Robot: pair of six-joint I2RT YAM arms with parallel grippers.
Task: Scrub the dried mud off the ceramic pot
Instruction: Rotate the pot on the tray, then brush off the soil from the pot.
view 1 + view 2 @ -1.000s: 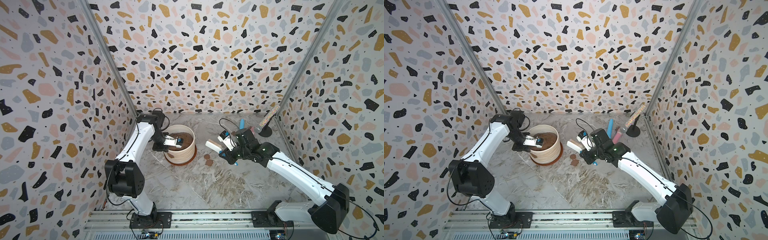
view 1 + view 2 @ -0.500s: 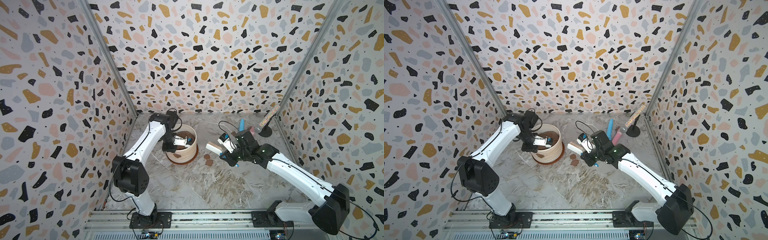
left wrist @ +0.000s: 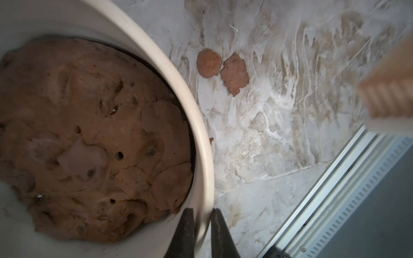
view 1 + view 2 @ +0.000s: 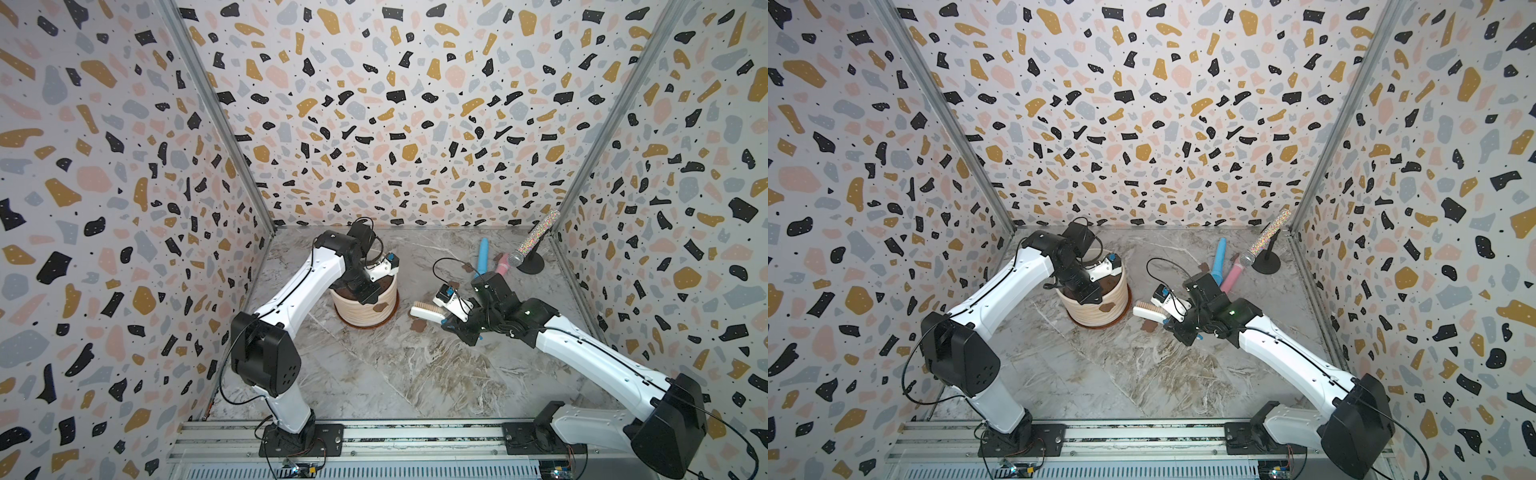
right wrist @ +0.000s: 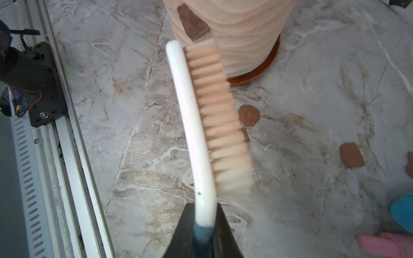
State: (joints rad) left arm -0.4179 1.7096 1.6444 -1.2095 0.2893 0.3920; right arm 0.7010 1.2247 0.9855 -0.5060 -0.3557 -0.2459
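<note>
Left pincer [image 3: 202, 233] is nipped nearly shut on the rim of the ceramic pot [image 4: 357, 311], which stands at 11 o'clock on the worktop [image 4: 374, 374]. Right pincer [image 5: 202, 223] clamps the brush [image 4: 424, 311] at the pot's 3 o'clock. Since a second ago the left arm has swung over the pot, and the dried mud [image 4: 379, 308] patch on its side has shifted right.

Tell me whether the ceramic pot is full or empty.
Full. The left wrist view shows a brown soil mound filling the ceramic pot almost up to its rim.
</note>
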